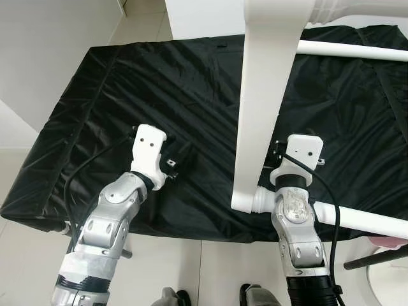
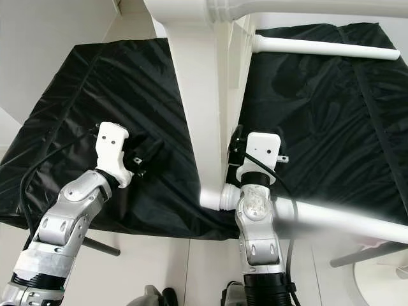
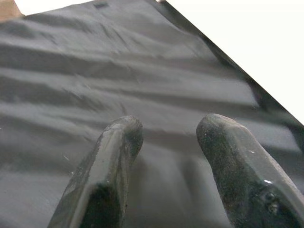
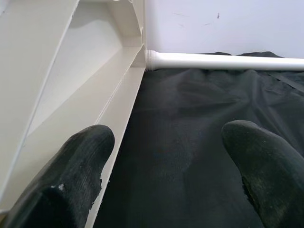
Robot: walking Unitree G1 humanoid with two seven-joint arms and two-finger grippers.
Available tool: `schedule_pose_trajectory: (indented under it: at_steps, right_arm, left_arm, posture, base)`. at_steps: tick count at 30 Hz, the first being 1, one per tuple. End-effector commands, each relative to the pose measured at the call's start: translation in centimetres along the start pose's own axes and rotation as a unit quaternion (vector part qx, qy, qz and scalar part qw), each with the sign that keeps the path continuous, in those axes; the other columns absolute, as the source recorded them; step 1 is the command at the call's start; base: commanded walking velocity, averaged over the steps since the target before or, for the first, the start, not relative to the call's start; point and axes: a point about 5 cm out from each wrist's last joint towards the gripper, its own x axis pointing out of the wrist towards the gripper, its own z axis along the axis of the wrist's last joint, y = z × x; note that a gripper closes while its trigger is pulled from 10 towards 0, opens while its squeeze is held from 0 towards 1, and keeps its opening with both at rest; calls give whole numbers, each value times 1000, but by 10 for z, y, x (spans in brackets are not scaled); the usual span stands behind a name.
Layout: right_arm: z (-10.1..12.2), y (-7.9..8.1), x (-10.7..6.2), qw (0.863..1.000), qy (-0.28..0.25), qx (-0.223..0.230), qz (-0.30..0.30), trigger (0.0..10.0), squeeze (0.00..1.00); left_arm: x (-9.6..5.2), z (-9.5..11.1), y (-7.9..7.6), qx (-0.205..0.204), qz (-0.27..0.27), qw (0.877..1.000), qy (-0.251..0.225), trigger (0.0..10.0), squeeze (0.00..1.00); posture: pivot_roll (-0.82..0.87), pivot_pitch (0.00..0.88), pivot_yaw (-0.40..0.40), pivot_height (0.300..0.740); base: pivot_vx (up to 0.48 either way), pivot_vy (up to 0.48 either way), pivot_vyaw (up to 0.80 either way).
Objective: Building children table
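Note:
A white plastic table part (image 1: 261,95) stands on edge on the black cloth (image 1: 159,83), running from the far side towards me. One white tube leg (image 1: 363,220) is joined at its near end and points right; another white leg (image 1: 357,51) sticks out at the far end. My right gripper (image 4: 166,137) is open, low over the cloth just right of the white part, one finger (image 4: 76,166) close beside its ribbed underside. My left gripper (image 3: 168,130) is open over bare cloth, well left of the part, holding nothing.
The cloth-covered surface ends at a near edge just in front of my arms. Pale floor tiles (image 1: 210,268) lie below. A white wall (image 1: 51,44) rises on the left. A dark rod (image 1: 376,258) and a white round object (image 1: 389,280) sit at the lower right.

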Motion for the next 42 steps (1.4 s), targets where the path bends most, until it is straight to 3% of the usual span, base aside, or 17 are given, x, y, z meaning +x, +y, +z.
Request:
schedule_pose_trajectory:
  at_steps: [1,3,18,21,23,26,29,38,42]
  right_arm:
    - [-1,14,-4,999,3,10,31,10000,0]
    - [-3,16,-3,999,7,11,34,10000,0]
    - [-8,9,11,1000,14,4,3,10000,0]
    - [-12,-1,10,999,23,-9,-34,10000,0]
    - [-18,-22,6,993,32,-36,-107,10000,0]
    - [-20,-26,6,991,35,-40,-120,10000,0]
    - [-25,-42,7,984,46,-51,-166,10000,0]
    - [-29,-38,15,988,57,-25,-140,10000,0]
    - [-30,-29,-5,993,53,-23,-106,10000,0]
  left_arm:
    - [-5,-4,-5,8,-41,999,10,10000,0]
    - [-5,-6,-13,17,-63,998,13,10000,0]
    - [6,3,-17,31,-89,996,-7,10000,0]
    - [7,6,-20,35,-101,994,-10,10000,0]
    - [4,4,-21,34,-110,993,-5,10000,0]
    - [3,3,-21,34,-111,993,-4,10000,0]
    - [0,3,-23,35,-132,991,-1,10000,0]
    - [-7,3,-30,36,-161,986,10,10000,0]
    - [-9,3,-25,36,-149,988,11,10000,0]
  posture:
    - [-81,176,149,740]
    - [-76,169,139,740]
    - [-58,134,120,740]
    - [-58,128,125,740]
    - [-58,132,120,740]
    - [-58,132,120,740]
    - [-51,141,115,740]
    - [-46,142,115,740]
    - [-36,155,97,740]
  base:
    - [0,0,0]
    - [0,0,0]
    - [0,0,0]
    - [0,0,0]
    - [0,0,0]
    - [0,0,0]
    - [0,0,0]
    - [0,0,0]
    - [0,0,0]
